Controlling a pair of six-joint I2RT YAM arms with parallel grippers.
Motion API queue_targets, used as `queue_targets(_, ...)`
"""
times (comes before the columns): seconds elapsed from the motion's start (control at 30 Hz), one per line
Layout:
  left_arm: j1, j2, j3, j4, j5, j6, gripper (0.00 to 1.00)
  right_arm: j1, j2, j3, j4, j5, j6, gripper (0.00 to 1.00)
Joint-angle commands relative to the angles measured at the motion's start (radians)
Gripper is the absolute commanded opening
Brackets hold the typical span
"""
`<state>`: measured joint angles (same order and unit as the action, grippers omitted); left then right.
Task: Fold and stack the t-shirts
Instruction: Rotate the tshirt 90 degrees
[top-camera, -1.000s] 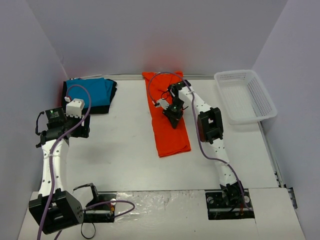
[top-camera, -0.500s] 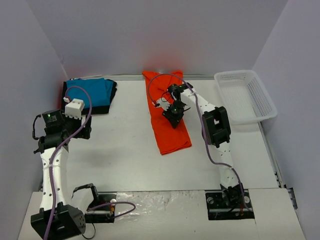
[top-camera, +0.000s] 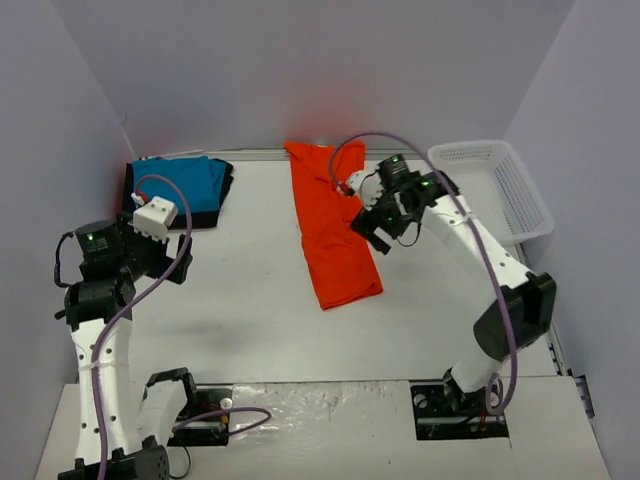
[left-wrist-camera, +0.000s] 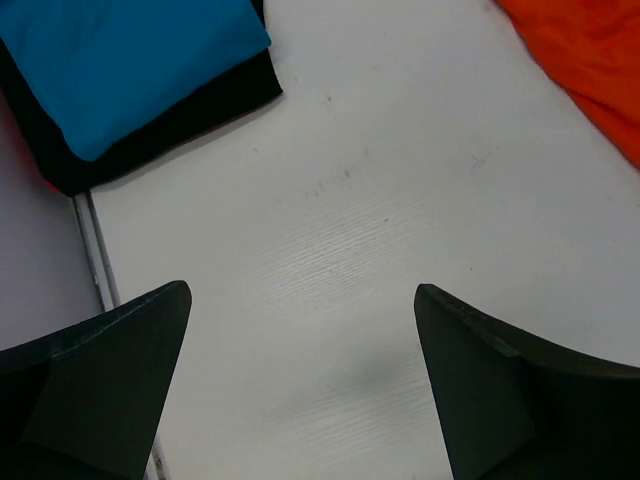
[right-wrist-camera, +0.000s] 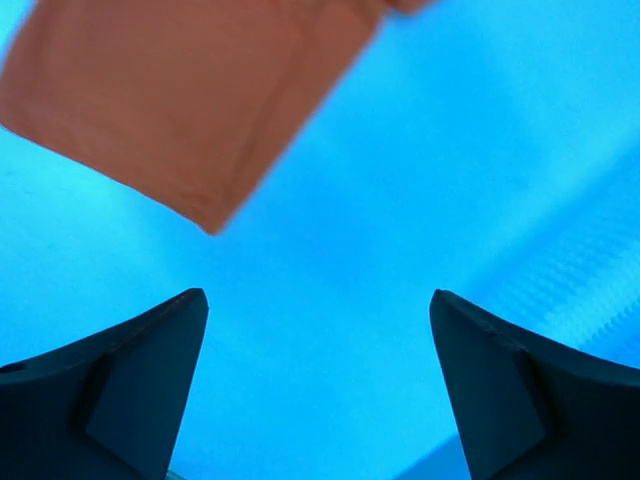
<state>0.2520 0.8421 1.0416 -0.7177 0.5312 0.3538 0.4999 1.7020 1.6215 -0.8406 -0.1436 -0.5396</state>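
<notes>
The orange-red t-shirt (top-camera: 335, 225) lies as a long folded strip at the middle back of the table, and its edge shows in both wrist views (left-wrist-camera: 590, 50) (right-wrist-camera: 190, 100). At the back left, a folded turquoise t-shirt (top-camera: 180, 183) (left-wrist-camera: 120, 60) rests on a folded black t-shirt (top-camera: 218, 200) (left-wrist-camera: 190, 115). My right gripper (top-camera: 372, 232) (right-wrist-camera: 318, 293) hovers open just right of the orange-red strip, holding nothing. Over bare table in front of the turquoise stack, my left gripper (top-camera: 172, 262) (left-wrist-camera: 302, 290) is open and empty.
A white mesh basket (top-camera: 490, 190) stands at the back right corner. Walls close the table on the left, back and right. A metal rail (left-wrist-camera: 95, 270) runs along the table's left edge. The right wrist view is tinted blue.
My right gripper has opened, let go of the orange-red t-shirt and swung up and to the right off it. The left gripper has opened wider and risen slightly.
</notes>
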Motion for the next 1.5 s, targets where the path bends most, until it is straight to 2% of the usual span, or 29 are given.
queue_targets(0.0, -0.063, -0.012, 0.121, -0.101, -0.057, 0.047, 0.94, -0.130, -0.169, -0.104, 0.083, 0.098, 0.035, 0.94)
queue_targets(0.03, -0.098, -0.009, 0.130, -0.112, -0.066, 0.047, 0.94, -0.144, -0.241, -0.126, 0.087, 0.040, 0.039, 1.00)
queue_targets(0.17, -0.171, -0.020, 0.121, -0.091, -0.071, -0.011, 0.94, -0.266, -0.412, -0.256, 0.173, -0.406, 0.073, 1.00)
queue_targets(0.27, -0.241, 0.011, 0.112, -0.066, -0.080, -0.058, 0.94, -0.357, -0.504, -0.369, 0.221, -0.569, 0.098, 1.00)
queue_targets(0.33, -0.348, 0.049, 0.109, -0.051, -0.118, -0.082, 0.94, -0.414, -0.568, -0.466, 0.279, -0.614, 0.124, 1.00)
queue_targets(0.37, -0.367, 0.075, 0.110, -0.043, -0.117, -0.076, 0.94, -0.431, -0.611, -0.495, 0.287, -0.632, 0.130, 1.00)
queue_targets(0.43, -0.422, 0.127, 0.124, -0.060, -0.157, -0.050, 0.94, -0.442, -0.634, -0.548, 0.291, -0.596, 0.127, 1.00)
queue_targets(0.53, -0.550, 0.181, 0.152, -0.080, -0.249, 0.007, 0.94, -0.445, -0.631, -0.523, 0.273, -0.505, 0.138, 0.99)
queue_targets(0.7, -0.700, 0.313, 0.173, -0.075, -0.439, 0.065, 0.94, -0.442, -0.696, -0.580, 0.276, -0.444, -0.008, 0.99)
queue_targets(0.73, -0.756, 0.339, 0.167, -0.065, -0.454, 0.079, 0.94, -0.443, -0.700, -0.610, 0.281, -0.430, -0.019, 0.99)
queue_targets(0.83, -0.815, 0.388, 0.130, 0.001, -0.459, 0.090, 0.94, -0.445, -0.693, -0.698, 0.363, -0.409, 0.029, 1.00)
queue_targets(0.97, -0.896, 0.459, 0.071, 0.147, -0.425, 0.080, 0.94, -0.446, -0.618, -0.690, 0.452, -0.404, 0.115, 1.00)
queue_targets(1.13, -1.037, 0.555, 0.043, 0.294, -0.525, 0.100, 0.94, -0.446, -0.495, -0.670, 0.454, -0.347, 0.124, 1.00)
queue_targets(1.17, -1.084, 0.566, 0.038, 0.317, -0.580, 0.105, 0.94, -0.445, -0.483, -0.669, 0.454, -0.335, 0.121, 1.00)
queue_targets(1.3, -1.143, 0.659, 0.047, 0.386, -0.622, 0.082, 0.94, -0.437, -0.463, -0.678, 0.471, -0.254, 0.130, 1.00)
queue_targets(1.47, -1.205, 0.704, 0.047, 0.434, -0.668, 0.067, 0.94, -0.431, -0.476, -0.692, 0.491, -0.205, 0.139, 1.00)
